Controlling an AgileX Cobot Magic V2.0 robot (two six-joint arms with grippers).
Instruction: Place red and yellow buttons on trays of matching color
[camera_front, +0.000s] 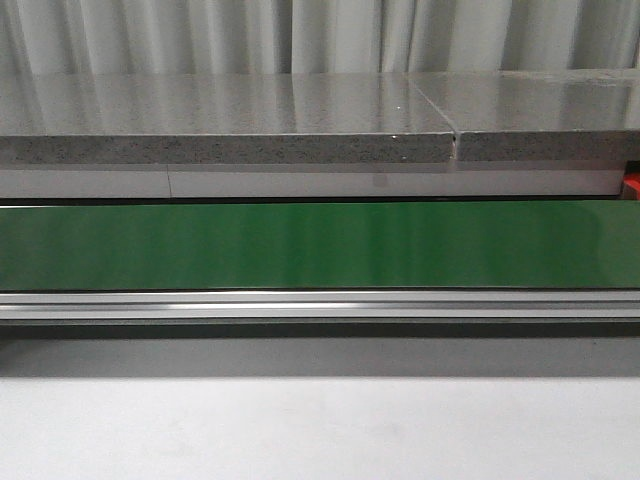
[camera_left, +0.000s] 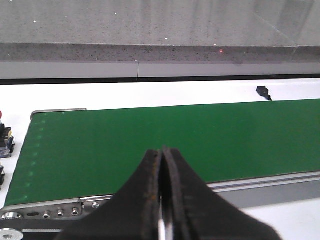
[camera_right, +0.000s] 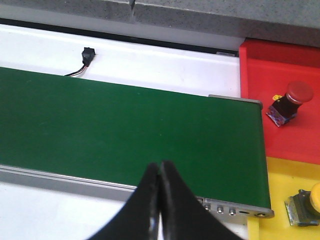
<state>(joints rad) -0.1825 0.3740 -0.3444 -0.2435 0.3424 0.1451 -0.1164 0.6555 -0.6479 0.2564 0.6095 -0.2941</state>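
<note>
1. On my front camera I see the green conveyor belt running across the frame, its aluminium rail along the near edge, and a grey stone-look counter behind it. Neither arm shows here.
2. My left gripper hangs over the near edge of the belt with its black fingers pressed together and nothing between them.
3. My right gripper is likewise pinched closed and empty, above the belt's near edge, close to its end roller.
4. Just past that belt end sits the red tray, and a red button lies on it, standing upright.
5. The yellow tray adjoins the red one, and a yellow button rests on it at the frame's edge, partly cut off.
6. A small black connector with a wire lies on the white surface beyond the belt.
</note>
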